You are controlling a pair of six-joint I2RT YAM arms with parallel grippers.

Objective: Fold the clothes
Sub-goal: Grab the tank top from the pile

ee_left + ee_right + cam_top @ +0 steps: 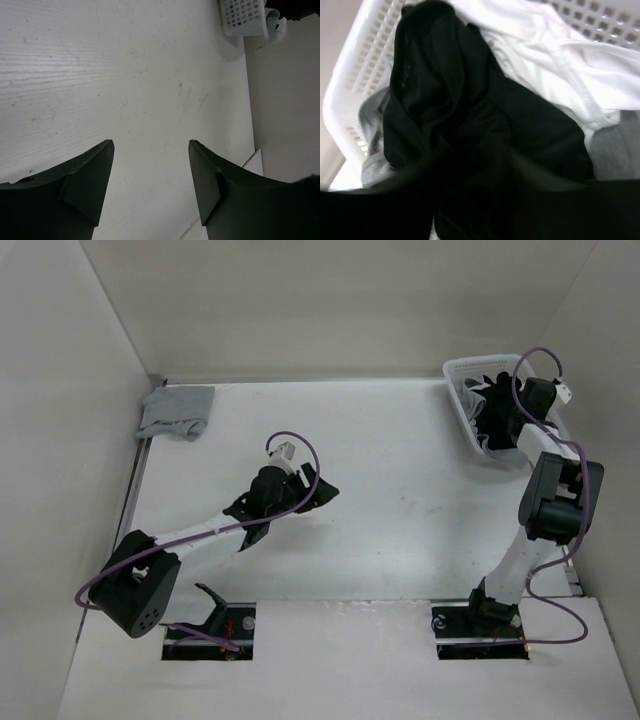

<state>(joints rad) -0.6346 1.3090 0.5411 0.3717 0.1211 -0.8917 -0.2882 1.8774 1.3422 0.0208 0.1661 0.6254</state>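
**Top camera:** A light-grey garment (178, 412) is seen in a compact bundle at the far left corner of the white worktop (400, 510), well apart from both arms. The left end effector (305, 495) is held above the bare middle of the worktop. At the far right, a white lattice basket (465, 425) is set beside the side wall. The right end effector (497, 412) is seen inside it. Whether its jaws are spread or closed cannot be told from this height.

**Left wrist camera:** The two dark fingers (90, 185) are shown spread wide with nothing gripped between them. Only scuffed white worktop is seen beneath. The basket is caught in the upper right corner of the frame, near the worktop's edge.

**Right wrist camera:** A black garment (470, 125) is shown bunched in the middle of the basket, partly covering a white garment (555, 60) with stitched seams at the upper right. A mid-grey cloth (620, 150) is glimpsed at the right edge. A pale grey piece (372, 155) is pressed against the basket's left wall. The bottom of the frame is filled with dark blur, so the fingers cannot be distinguished from the black cloth. It cannot be told whether anything is gripped.
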